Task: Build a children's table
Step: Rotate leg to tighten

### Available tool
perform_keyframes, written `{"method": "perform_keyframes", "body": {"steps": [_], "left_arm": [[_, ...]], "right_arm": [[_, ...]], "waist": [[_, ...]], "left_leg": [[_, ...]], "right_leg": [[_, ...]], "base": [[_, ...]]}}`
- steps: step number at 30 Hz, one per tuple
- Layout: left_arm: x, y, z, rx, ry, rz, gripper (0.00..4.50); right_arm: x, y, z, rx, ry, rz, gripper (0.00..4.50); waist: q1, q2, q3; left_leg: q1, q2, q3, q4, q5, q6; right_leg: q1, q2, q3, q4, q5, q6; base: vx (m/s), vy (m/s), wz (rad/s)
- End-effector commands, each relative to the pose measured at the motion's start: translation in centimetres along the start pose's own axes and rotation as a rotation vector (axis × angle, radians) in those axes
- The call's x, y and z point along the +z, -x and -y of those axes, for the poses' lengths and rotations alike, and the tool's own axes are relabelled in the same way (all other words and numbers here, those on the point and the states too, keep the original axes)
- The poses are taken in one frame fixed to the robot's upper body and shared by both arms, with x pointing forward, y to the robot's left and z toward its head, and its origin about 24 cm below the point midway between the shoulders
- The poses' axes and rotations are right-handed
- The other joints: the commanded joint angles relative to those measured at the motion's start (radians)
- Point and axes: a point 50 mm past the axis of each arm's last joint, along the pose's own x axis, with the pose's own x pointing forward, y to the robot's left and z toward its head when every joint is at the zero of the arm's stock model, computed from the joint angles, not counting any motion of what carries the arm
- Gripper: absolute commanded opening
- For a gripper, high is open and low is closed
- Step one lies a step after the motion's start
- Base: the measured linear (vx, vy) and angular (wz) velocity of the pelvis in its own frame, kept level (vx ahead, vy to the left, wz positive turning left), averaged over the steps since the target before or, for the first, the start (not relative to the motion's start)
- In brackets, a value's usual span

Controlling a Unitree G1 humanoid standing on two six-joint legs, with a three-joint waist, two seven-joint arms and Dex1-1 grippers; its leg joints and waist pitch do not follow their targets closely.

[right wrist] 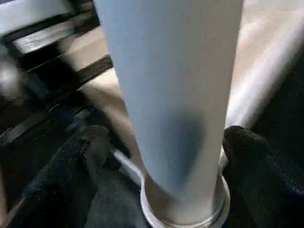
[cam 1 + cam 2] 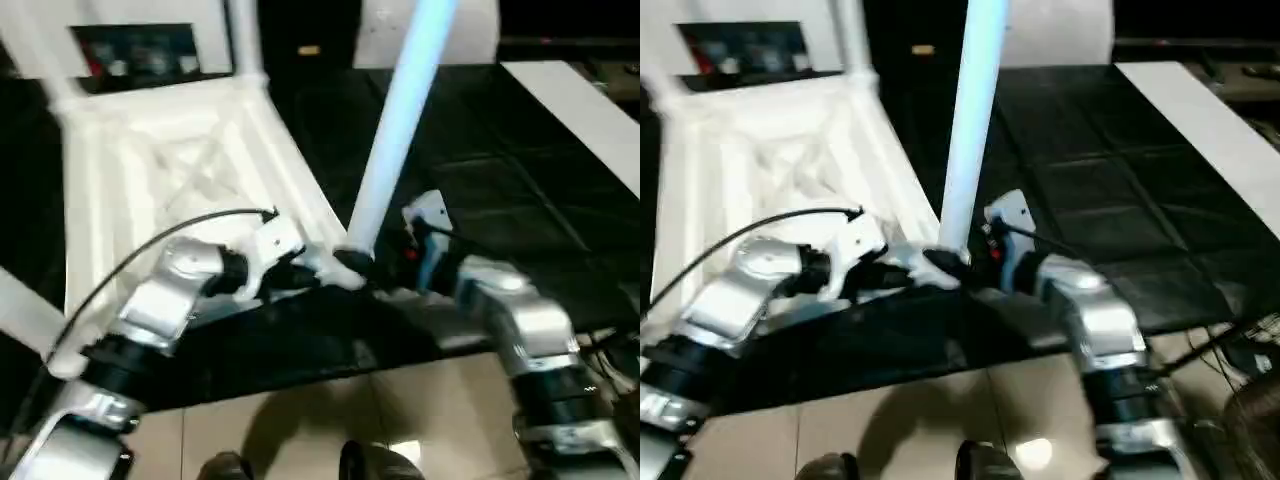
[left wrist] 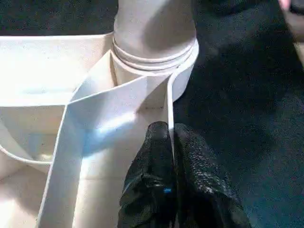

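Observation:
The children's table top (image 2: 170, 170) lies upside down on a black mat, its ribbed underside facing up. One white leg (image 2: 400, 120) stands upright in the near right corner socket (image 3: 156, 71). Two more legs (image 2: 245, 35) rise from the far corners. My left gripper (image 2: 310, 268) is shut on the thin rim wall (image 3: 168, 104) right beside that socket. My right gripper (image 1: 180, 156) is open around the base of the upright leg, one black finger (image 1: 71, 166) on each side with a gap to the leg.
The black mat (image 2: 480, 170) stretches to the right, with a long white board (image 2: 590, 110) at its far right edge. Tan floor (image 2: 300, 420) lies in front of the mat. A white cabinet (image 2: 135, 50) stands behind the table top.

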Motion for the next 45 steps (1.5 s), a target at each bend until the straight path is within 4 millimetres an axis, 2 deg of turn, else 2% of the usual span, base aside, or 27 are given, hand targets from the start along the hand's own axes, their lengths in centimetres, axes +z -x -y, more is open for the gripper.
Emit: {"method": "perform_keyframes", "body": {"steps": [1,4,9,10,13,17,21,28,29,33,34,37,38,40,41,43,44,45], "left_arm": [[-0.2,-0.5,1.2,-0.163,-0.073,-0.037,0.0],[-0.4,0.0,1.4,-0.245,-0.113,-0.047,0.0],[-0.1,0.3,1.5,-0.323,-0.157,-0.05,0.0],[-0.1,0.2,1.5,-0.33,-0.165,-0.053,0.0],[0.1,0.2,1.5,-0.352,-0.178,-0.057,0.0],[-0.1,0.0,1.5,-0.364,-0.193,-0.062,0.0],[-0.2,0.0,1.3,-0.359,-0.195,-0.066,0.0],[-0.5,0.1,1.1,-0.342,-0.191,-0.077,0.0],[-0.5,0.1,1.0,-0.332,-0.184,-0.076,0.0],[-0.6,0.1,0.9,-0.305,-0.161,-0.063,0.0],[-0.5,0.0,0.9,-0.282,-0.143,-0.053,0.0],[-0.3,-0.1,0.8,-0.231,-0.102,-0.029,0.0],[0.1,-0.3,0.8,-0.192,-0.068,0.003,0.0],[0.3,-0.5,0.8,-0.176,-0.053,0.018,0.0],[0.6,-0.7,1.0,-0.149,-0.026,0.041,0.0],[1.1,-1.4,1.2,-0.102,0.016,0.067,0.0],[1.3,-1.7,1.3,-0.083,0.033,0.075,0.0],[1.4,-1.9,1.4,-0.072,0.043,0.078,0.0]], "right_arm": [[0.4,0.5,-0.4,0.142,0.059,-0.011,4.14],[0.3,1.2,-0.6,0.263,0.103,-0.047,4.14],[0.2,1.7,-1.0,0.451,0.082,-0.095,4.14],[0.2,1.8,-1.0,0.468,0.078,-0.1,3.98],[0.0,1.7,-0.8,0.492,0.058,-0.114,3.69],[0.0,1.4,-0.5,0.524,0.037,-0.115,3.34],[0.0,1.3,-0.7,0.562,0.032,-0.117,2.98],[-0.3,1.2,-0.8,0.599,0.021,-0.127,2.51],[-0.3,1.2,-0.8,0.601,0.019,-0.126,2.36],[-0.3,1.1,-0.9,0.597,0.006,-0.113,2.16],[-0.2,1.0,-1.0,0.581,-0.01,-0.094,2.13],[0.0,0.7,-1.2,0.54,-0.042,-0.052,2.1],[0.2,0.2,-1.4,0.486,-0.062,-0.025,2.09],[0.2,0.0,-1.5,0.458,-0.066,-0.015,2.09],[0.2,-0.5,-1.7,0.406,-0.076,0.004,2.09],[0.1,-1.7,-2.0,0.273,-0.106,0.015,2.09],[0.0,-2.3,-2.1,0.22,-0.13,0.025,2.09],[0.0,-2.6,-2.2,0.192,-0.145,0.031,2.09]], "waist": [[0.002,0.004,-0.076],[0.01,0.004,-0.078],[0.023,0.002,-0.082],[0.026,-0.002,-0.084],[0.031,-0.003,-0.084],[0.041,-0.005,-0.085],[0.042,-0.008,-0.084],[0.044,-0.009,-0.087],[0.044,-0.006,-0.084],[0.044,-0.008,-0.085],[0.044,-0.005,-0.08],[0.043,-0.007,-0.079],[0.041,-0.005,-0.074],[0.037,-0.007,-0.073],[0.034,-0.008,-0.072],[0.031,-0.007,-0.065],[0.018,-0.009,-0.063],[0.013,-0.009,-0.065]], "left_leg": [[0.01,0.017,0.01,-0.052,-0.125,0.089],[0.011,0.018,0.011,-0.051,-0.119,0.087],[0.011,0.02,0.012,-0.048,-0.116,0.089],[0.01,0.02,0.012,-0.046,-0.113,0.09],[0.009,0.021,0.012,-0.045,-0.114,0.084],[0.01,0.021,0.01,-0.043,-0.145,0.06],[0.008,0.019,0.01,-0.042,-0.157,0.05],[0.006,0.019,0.009,-0.041,-0.131,0.057],[0.005,0.018,0.009,-0.041,-0.132,0.057],[0.007,0.018,0.009,-0.041,-0.141,0.056],[0.006,0.018,0.009,-0.042,-0.145,0.055],[0.006,0.018,0.008,-0.044,-0.153,0.049],[0.005,0.017,0.007,-0.046,-0.168,0.042],[0.005,0.015,0.005,-0.046,-0.184,0.034],[0.004,0.015,0.005,-0.048,-0.187,0.029],[0.003,0.014,0.004,-0.051,-0.197,0.023],[-0.004,0.01,-0.001,-0.055,-0.211,0.007],[-0.003,0.009,-0.003,-0.054,-0.214,0.002]], "right_leg": [[0.07,-0.059,0.041,-0.052,-0.149,-0.238],[0.07,-0.062,0.042,-0.05,-0.155,-0.243],[0.071,-0.062,0.04,-0.046,-0.159,-0.252],[0.072,-0.063,0.039,-0.045,-0.16,-0.254],[0.071,-0.064,0.039,-0.045,-0.18,-0.25],[0.067,-0.064,0.039,-0.05,-0.253,-0.228],[0.067,-0.065,0.04,-0.052,-0.289,-0.21],[0.067,-0.064,0.038,-0.047,-0.257,-0.213],[0.066,-0.063,0.038,-0.047,-0.257,-0.213],[0.067,-0.064,0.038,-0.049,-0.276,-0.208],[0.065,-0.063,0.038,-0.05,-0.28,-0.207],[0.065,-0.063,0.039,-0.053,-0.301,-0.201],[0.064,-0.064,0.039,-0.057,-0.339,-0.186],[0.062,-0.063,0.038,-0.061,-0.373,-0.174],[0.064,-0.062,0.038,-0.062,-0.391,-0.163],[0.059,-0.061,0.04,-0.067,-0.419,-0.151],[0.062,-0.061,0.034,-0.071,-0.485,-0.121],[0.061,-0.063,0.033,-0.073,-0.506,-0.111]], "base": [[0.0,0.0,0.0],[0.0,0.0,0.0],[0.0,0.0,0.0],[0.0,0.0,0.0],[0.0,0.0,0.0],[0.0,0.0,0.0],[0.0,0.0,0.0],[0.0,0.0,0.0],[0.0,0.0,0.0],[0.0,0.0,0.0],[0.0,0.0,0.0],[0.0,0.0,0.0],[0.0,0.0,0.0],[0.0,0.0,0.0],[0.0,0.0,0.0],[0.0,0.0,0.0],[0.0,0.0,0.0],[0.0,0.0,0.0]]}}
